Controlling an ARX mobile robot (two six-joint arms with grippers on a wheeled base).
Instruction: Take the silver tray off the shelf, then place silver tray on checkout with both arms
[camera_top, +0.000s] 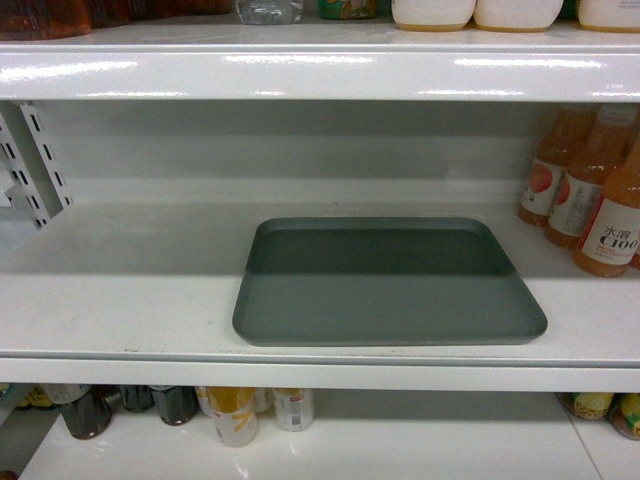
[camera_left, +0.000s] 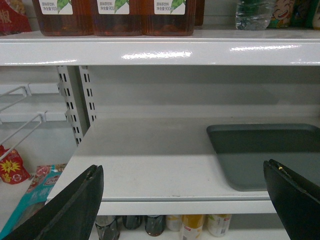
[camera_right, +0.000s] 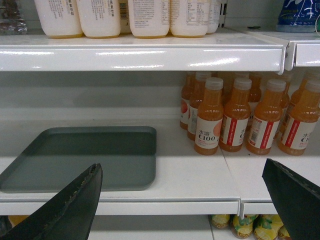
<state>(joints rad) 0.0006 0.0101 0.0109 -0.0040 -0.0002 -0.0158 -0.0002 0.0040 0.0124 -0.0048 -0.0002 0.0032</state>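
The silver tray (camera_top: 388, 282) lies flat on the white shelf (camera_top: 130, 300), near its front lip, a little right of centre. In the left wrist view the silver tray (camera_left: 265, 152) shows at the right; my left gripper (camera_left: 182, 172) is open, short of the shelf (camera_left: 145, 150) and left of the tray. In the right wrist view the silver tray (camera_right: 85, 155) is at the left; my right gripper (camera_right: 182, 172) is open in front of the shelf (camera_right: 195, 175), to the tray's right. Neither gripper appears in the head view. The checkout is out of view.
Orange drink bottles (camera_top: 590, 195) stand on the shelf right of the tray, also the same bottles (camera_right: 235, 115). A shelf board (camera_top: 320, 70) with bottles hangs overhead. Cans and bottles (camera_top: 240, 410) stand on part of the shelf below. Slotted uprights (camera_left: 77, 100) stand at the left.
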